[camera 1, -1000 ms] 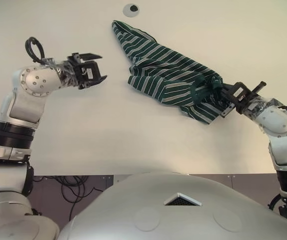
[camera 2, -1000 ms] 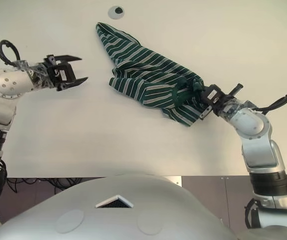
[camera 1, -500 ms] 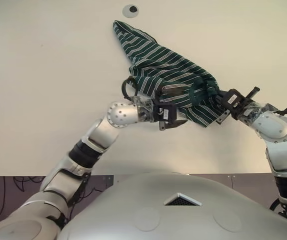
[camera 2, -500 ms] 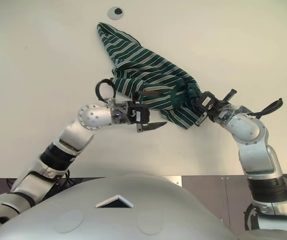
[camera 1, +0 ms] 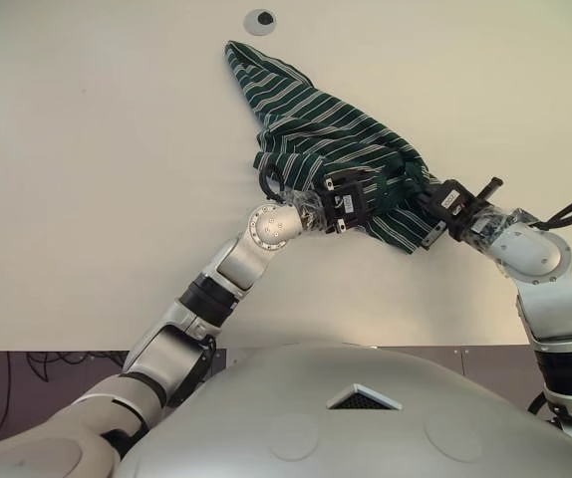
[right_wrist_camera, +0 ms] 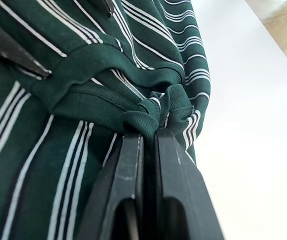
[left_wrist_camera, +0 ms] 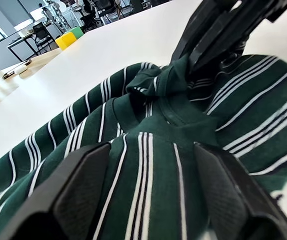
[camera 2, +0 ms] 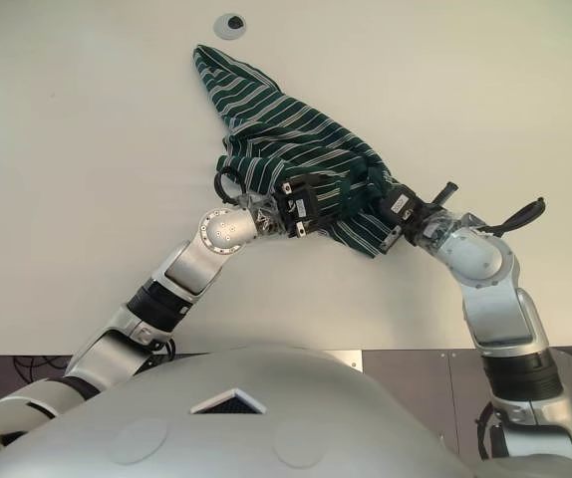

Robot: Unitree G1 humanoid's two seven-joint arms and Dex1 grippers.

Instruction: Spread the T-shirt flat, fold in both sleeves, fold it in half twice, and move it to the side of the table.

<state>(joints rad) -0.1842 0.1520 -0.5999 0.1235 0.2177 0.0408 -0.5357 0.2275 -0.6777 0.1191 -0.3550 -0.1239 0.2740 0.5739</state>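
Shirt (camera 1: 316, 129) crumpled on table (camera 1: 87, 199), both grippers at its near-right end.
Head view: it runs diagonally from a small disc (camera 1: 259, 19) at the far edge toward the right; left gripper (camera 1: 351, 199) is over the near hem, right gripper (camera 1: 428, 204) at the right tip. Left wrist view: left fingers (left_wrist_camera: 83, 185) spread wide over striped fabric, nothing clamped, right gripper just beyond. Right wrist view: right fingers (right_wrist_camera: 126, 190) pressed together, pinching a bunched ribbed fold of shirt.
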